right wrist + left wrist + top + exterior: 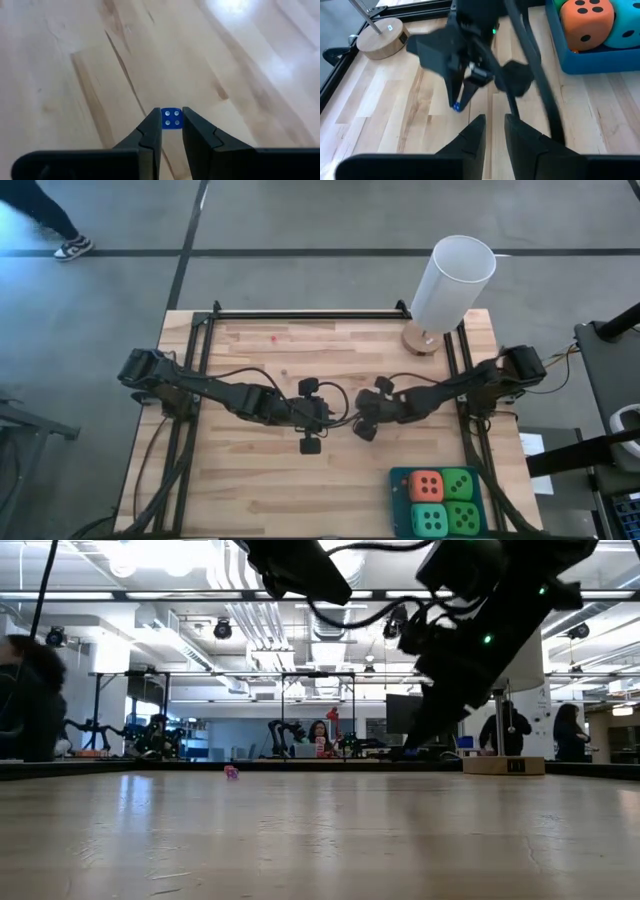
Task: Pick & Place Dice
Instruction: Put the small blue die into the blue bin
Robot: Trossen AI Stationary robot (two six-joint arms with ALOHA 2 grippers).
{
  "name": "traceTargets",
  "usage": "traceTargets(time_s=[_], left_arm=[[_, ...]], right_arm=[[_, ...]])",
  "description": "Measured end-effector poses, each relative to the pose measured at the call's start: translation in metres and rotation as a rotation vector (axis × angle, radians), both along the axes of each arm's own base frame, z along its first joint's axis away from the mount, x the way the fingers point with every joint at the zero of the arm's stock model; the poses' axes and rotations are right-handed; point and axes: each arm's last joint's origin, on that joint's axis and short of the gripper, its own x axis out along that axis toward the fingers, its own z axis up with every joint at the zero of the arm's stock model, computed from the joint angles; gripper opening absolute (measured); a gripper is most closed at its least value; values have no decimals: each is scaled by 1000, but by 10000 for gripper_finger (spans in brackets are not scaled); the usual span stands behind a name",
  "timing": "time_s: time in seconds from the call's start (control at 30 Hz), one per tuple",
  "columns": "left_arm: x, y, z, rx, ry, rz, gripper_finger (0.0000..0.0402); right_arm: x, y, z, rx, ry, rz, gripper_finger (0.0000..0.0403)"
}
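The right gripper (171, 131) pinches a tiny blue die (171, 118) between its fingertips, the face with four pale pips turned to the wrist camera. From the left wrist the same blue speck (456, 105) shows at the tip of the right arm's fingers, just above the wooden table (250, 480). The left gripper (493, 131) faces it near the table's centre, fingers nearly together with only a narrow gap and nothing between them.

At about 5 o'clock on the table sits a blue tray (400, 483) holding four large soft dice packed two by two — the orange-red die (427, 487) and a green die (459, 484) on the far row, the turquoise die (430, 519) and the second green die (463, 517) on the near row. The left wrist view cuts the tray off, showing only part of it.

At 1 o'clock a tall white cylinder (452, 283) stands on a round wooden base (422, 340). A small pink object (232, 772) lies far across the table — too small to identify. People stand in the room beyond.
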Motion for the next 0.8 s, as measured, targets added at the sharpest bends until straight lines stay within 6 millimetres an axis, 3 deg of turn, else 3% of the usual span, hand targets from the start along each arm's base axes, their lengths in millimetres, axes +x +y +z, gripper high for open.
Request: traceTargets(time_s=[0.43,0.63,0.8], left_arm=[[0,0,0,0,0,-1,78],[0,0,0,1,0,-1,78],[0,0,0,1,0,0,78]], right_arm=[[-49,25,58,-24,-21,141,54],[-78,51,78,3,-20,394,54],[-92,74,82,59,-22,551,54]])
